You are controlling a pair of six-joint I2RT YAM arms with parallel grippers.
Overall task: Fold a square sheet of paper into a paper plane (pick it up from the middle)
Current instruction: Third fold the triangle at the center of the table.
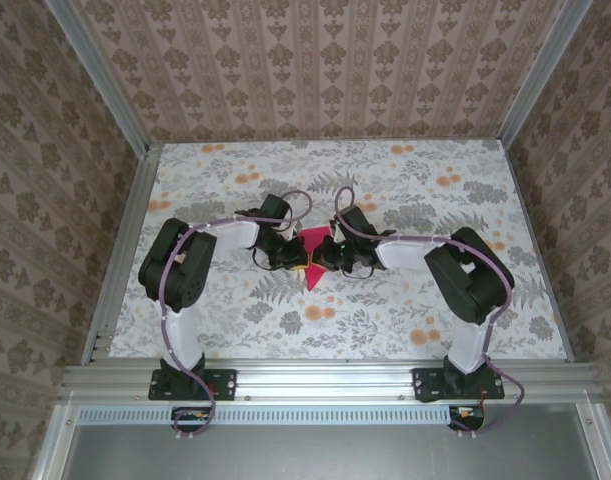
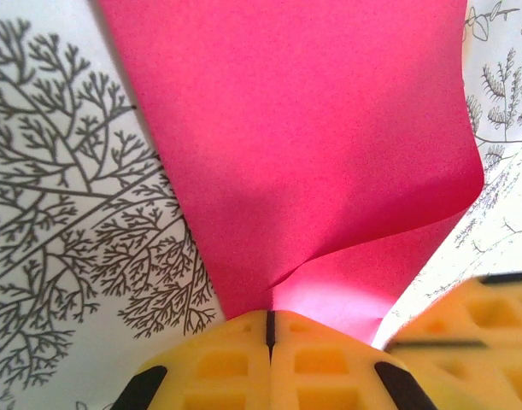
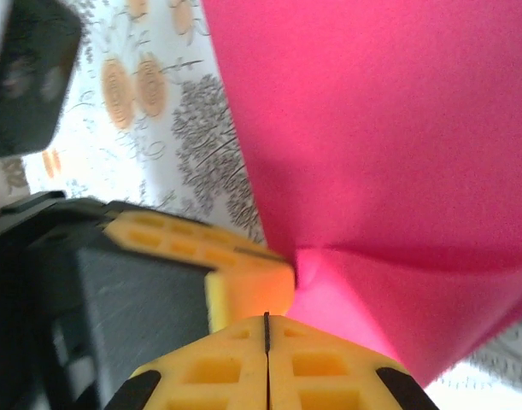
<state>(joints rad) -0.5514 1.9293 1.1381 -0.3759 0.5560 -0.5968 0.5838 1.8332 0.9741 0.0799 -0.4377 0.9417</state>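
Observation:
The square sheet of paper [image 1: 314, 243] is bright magenta-pink and hangs bent between the two grippers over the middle of the table. In the left wrist view my left gripper [image 2: 269, 323] is shut on the paper [image 2: 312, 145], which creases and rises straight out of its jaw seam. My right gripper [image 3: 266, 318] has its yellow jaws pressed together. The paper [image 3: 389, 145] passes just right of its tip, and no paper shows inside its seam. The two grippers are tip to tip [image 1: 295, 262] [image 1: 325, 260]. The left fingers [image 3: 243, 278] sit right against the right gripper's tip.
The table [image 1: 385, 320] has a floral cloth and an aluminium frame around it. Patterned walls stand on the left, right and far sides. Both arms reach inward from their bases at the near edge.

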